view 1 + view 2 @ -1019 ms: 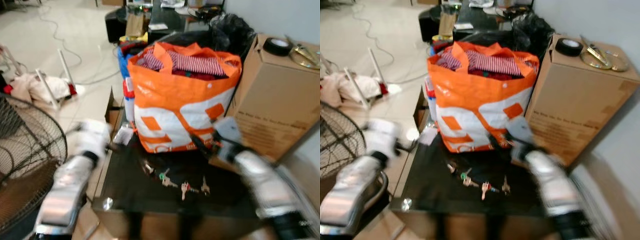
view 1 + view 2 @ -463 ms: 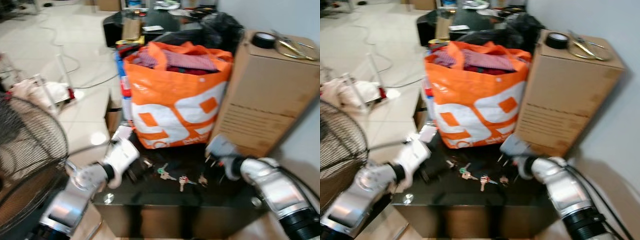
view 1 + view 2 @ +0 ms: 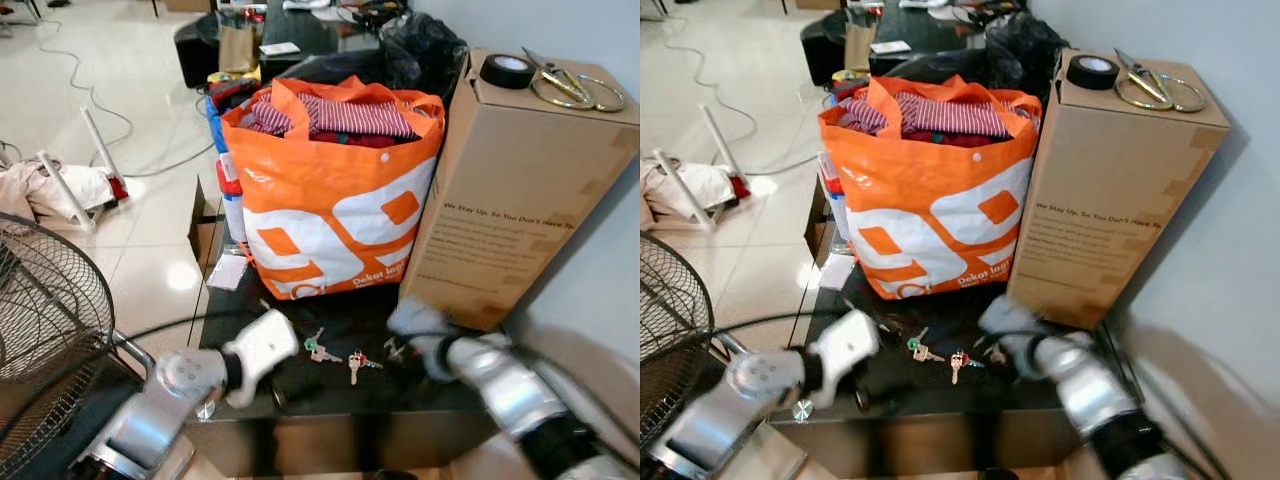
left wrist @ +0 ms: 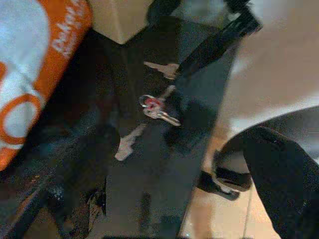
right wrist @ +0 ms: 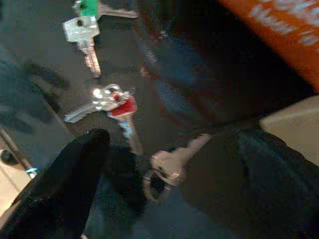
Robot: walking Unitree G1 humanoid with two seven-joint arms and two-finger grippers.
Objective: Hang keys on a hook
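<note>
Four small key sets lie on the black glass table (image 3: 330,410): a green-capped key (image 3: 314,349), a red-capped key (image 3: 356,364), a plain silver key (image 3: 394,350) and one more left of the green key. My left gripper (image 3: 290,380) hovers low over the table's front edge, just left of the green key, fingers spread open and empty. My right gripper (image 3: 402,343) is down at the silver key. In the right wrist view its open fingers (image 5: 75,174) sit on either side of the silver key and its ring (image 5: 169,162), with the red key (image 5: 122,107) just beyond.
A stuffed orange and white bag (image 3: 330,200) stands at the table's back. A tall cardboard box (image 3: 520,190) with a tape roll (image 3: 507,70) and scissors (image 3: 570,90) on top is at the right. A fan guard (image 3: 50,320) is at the left, with cables on the floor.
The camera has shifted. Both arms have come down to the table: the left gripper now by the green key, the right at the silver key. The keys lie where they were.
</note>
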